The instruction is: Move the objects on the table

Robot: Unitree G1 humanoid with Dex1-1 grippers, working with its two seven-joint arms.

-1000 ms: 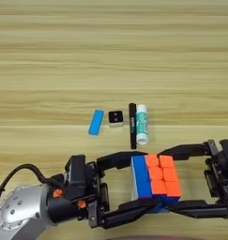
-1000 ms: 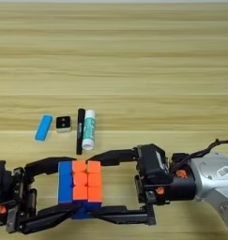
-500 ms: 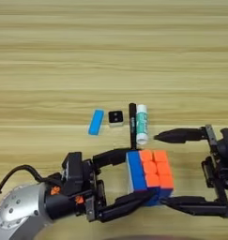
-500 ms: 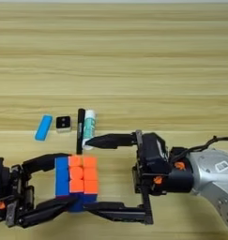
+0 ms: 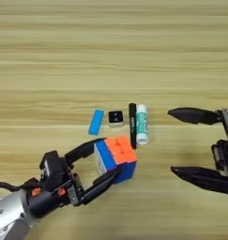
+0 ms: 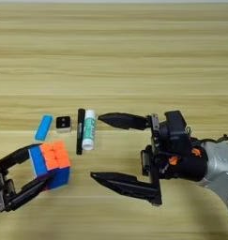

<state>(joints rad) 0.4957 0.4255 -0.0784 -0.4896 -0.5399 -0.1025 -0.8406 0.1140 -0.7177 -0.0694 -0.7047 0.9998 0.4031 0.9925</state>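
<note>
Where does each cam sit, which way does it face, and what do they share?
Left eye view: on the head, looking down at the table; shows the left gripper shut on the puzzle cube and only the open right gripper's fingers.
Right eye view: same head, shifted right; shows the whole right gripper and forearm; left arm mostly cropped.
Shared: cube, blue block, small cube, marker, glue stick.

Wooden table [image 5: 110, 47], blue block [image 5: 96, 122], small cube [image 5: 116, 118], marker [image 5: 132, 125], glue stick [image 5: 141, 123]

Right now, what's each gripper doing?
Left gripper: shut on the puzzle cube.
Right gripper: open, holding nothing.
</note>
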